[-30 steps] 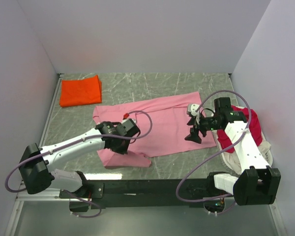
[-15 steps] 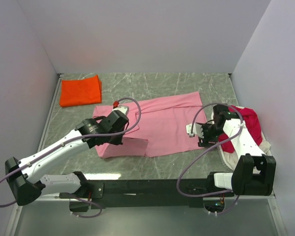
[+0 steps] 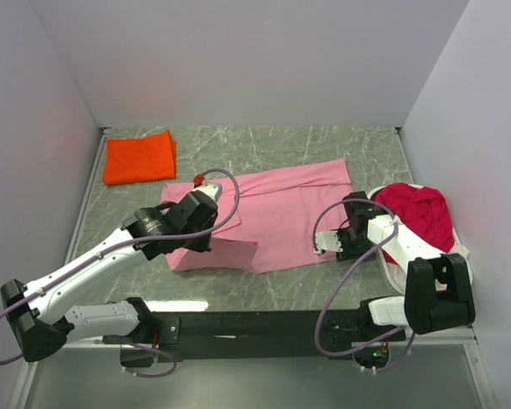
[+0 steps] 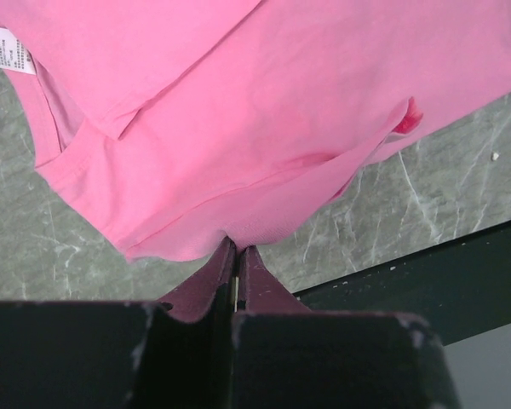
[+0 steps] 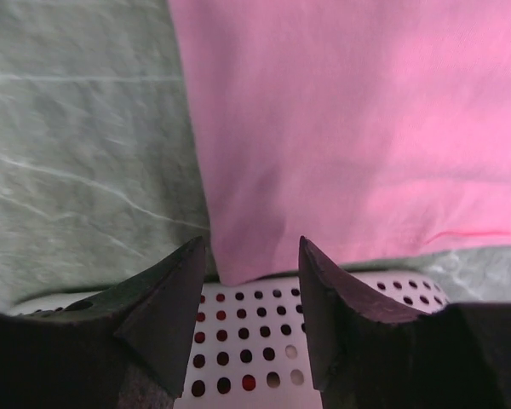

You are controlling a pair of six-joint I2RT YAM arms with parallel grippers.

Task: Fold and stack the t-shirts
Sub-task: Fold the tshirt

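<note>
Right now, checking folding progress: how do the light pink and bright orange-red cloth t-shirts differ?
The light pink cloth t-shirt lies spread long, partly folded; the bright orange-red cloth t-shirt is a compact folded square. The left gripper pinches the pink one's edge; nothing touches the orange one. Both lie on the marbled table.

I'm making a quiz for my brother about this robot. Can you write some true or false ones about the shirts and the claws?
1. The orange shirt lies folded, apart from the pink shirt. True.
2. The left claw is open and empty. False: it is shut, pinching the pink shirt's edge.
3. The crimson shirt sits in the white basket. True.
4. The right claw is over the orange shirt. False: it is open at a corner of the pink shirt.
</note>
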